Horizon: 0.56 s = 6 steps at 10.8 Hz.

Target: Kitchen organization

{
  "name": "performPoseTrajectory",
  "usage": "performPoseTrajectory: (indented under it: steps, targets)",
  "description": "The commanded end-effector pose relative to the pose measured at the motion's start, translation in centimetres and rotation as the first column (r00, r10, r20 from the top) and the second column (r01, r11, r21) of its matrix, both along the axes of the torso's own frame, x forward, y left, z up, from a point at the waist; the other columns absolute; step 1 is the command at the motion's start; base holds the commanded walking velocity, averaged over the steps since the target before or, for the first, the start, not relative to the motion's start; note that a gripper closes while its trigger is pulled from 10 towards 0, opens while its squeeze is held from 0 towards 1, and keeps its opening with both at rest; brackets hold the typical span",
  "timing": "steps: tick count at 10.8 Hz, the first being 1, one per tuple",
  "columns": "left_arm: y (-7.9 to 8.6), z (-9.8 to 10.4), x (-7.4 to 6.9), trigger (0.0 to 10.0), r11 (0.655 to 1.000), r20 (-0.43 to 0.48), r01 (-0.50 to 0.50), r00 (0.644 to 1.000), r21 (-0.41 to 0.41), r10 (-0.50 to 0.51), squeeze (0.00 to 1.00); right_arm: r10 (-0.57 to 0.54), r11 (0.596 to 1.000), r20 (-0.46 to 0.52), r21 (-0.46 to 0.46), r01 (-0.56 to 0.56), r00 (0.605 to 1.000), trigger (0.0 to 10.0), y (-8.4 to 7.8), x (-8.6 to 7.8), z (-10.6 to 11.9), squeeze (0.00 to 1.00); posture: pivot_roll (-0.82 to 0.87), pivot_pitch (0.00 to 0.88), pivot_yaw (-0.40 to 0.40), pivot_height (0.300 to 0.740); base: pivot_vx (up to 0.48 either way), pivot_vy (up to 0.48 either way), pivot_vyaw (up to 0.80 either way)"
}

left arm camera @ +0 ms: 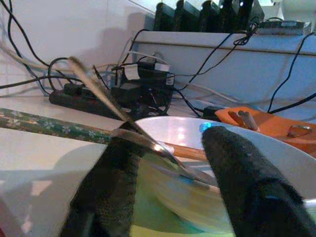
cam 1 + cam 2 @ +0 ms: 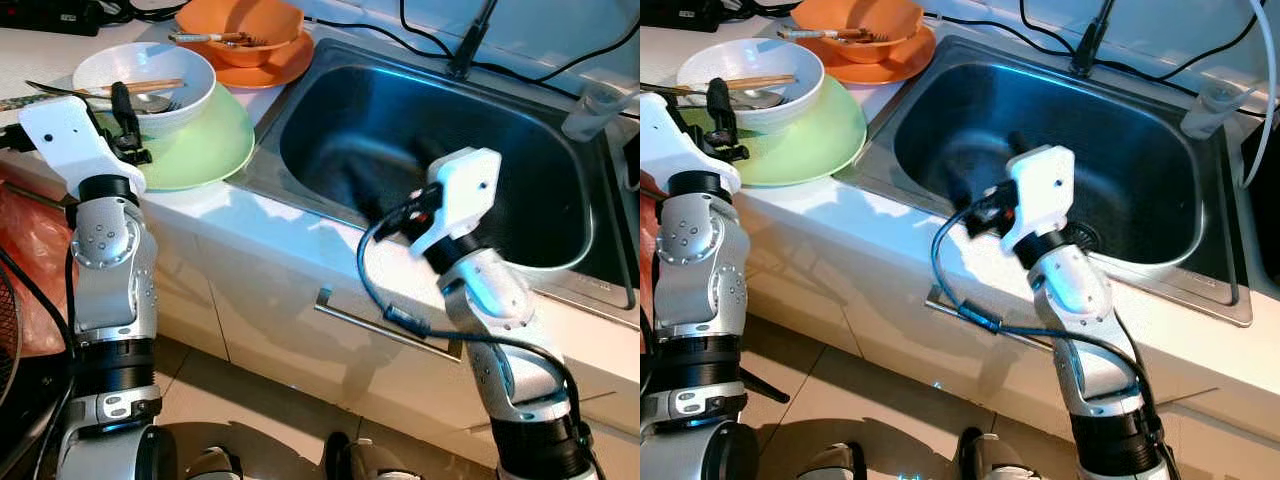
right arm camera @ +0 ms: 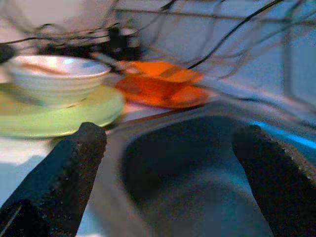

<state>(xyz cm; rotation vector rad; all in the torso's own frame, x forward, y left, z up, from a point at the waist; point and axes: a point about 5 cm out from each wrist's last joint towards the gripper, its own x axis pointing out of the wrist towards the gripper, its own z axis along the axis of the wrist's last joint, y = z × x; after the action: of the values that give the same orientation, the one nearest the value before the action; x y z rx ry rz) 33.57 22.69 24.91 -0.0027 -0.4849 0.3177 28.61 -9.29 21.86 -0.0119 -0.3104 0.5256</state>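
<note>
Two stacks of dirty dishes wait on the counter (image 2: 300, 235) beside the sink (image 2: 300, 110).

Left tool (image 2: 128, 125) is up at the white bowl (image 2: 190, 75), which sits on the green plate (image 2: 215, 150); its fingers (image 1: 242, 177) are spread, straddling the bowl's rim and the cutlery (image 1: 163, 155) lying across it, gripping nothing yet. Forearm stands near vertical against the counter edge. Right tool (image 3: 170, 163) reaches out over the sink basin, wide open and empty, elbow bent below the counter, likely ready to receive. Orange bowl (image 2: 240, 30) on its orange plate sits further back.
</note>
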Motion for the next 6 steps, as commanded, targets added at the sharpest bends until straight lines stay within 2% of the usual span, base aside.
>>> performPoseTrajectory:
  steps: [1, 3, 4, 5, 6]
  targets:
    - [-0.35, 0.29, 0.27, 10.0, 1.0, 0.001, 0.009, 1.0, 0.012, -0.009, 0.0, 0.047, 0.999, -0.02, -0.004, -0.047, 0.999, 10.0, 0.27, -0.5, -0.23, 0.0, -0.04, 0.188, -0.12, 0.74, 0.0, 0.0, 0.0]
    - [-0.25, 0.32, 0.35, 10.0, 1.0, 0.002, 0.013, 1.0, 0.014, -0.013, 0.0, 0.088, 0.996, -0.033, -0.016, -0.089, 0.996, 10.0, 0.72, -0.86, -0.53, 0.0, -0.04, 0.187, -0.119, 0.74, 0.0, 0.0, 0.0]
    - [-0.33, 0.41, 0.35, 3.8, 1.0, 0.011, 0.026, 1.0, 0.011, -0.026, 0.0, 0.11, 0.994, -0.043, -0.015, -0.111, 0.993, 10.0, 0.85, -1.01, -0.63, 0.0, -0.04, 0.187, -0.117, 0.74, 0.0, 0.0, 0.0]
    - [-0.44, 0.47, 0.35, 0.0, 0.999, 0.014, 0.035, 0.999, 0.014, -0.035, 0.0, 0.13, 0.991, -0.055, -0.019, -0.131, 0.99, 10.0, 0.97, -1.18, -0.78, 0.0, -0.04, 0.187, -0.118, 0.74, 0.0, 0.0, 0.0]
    - [-0.48, 0.47, 0.36, 0.0, 0.999, 0.014, 0.038, 0.999, 0.014, -0.038, 0.0, 0.145, 0.989, -0.067, -0.018, -0.147, 0.987, 10.0, 1.11, -1.31, -0.93, 0.0, -0.04, 0.186, -0.117, 0.74, 0.0, 0.0, 0.0]
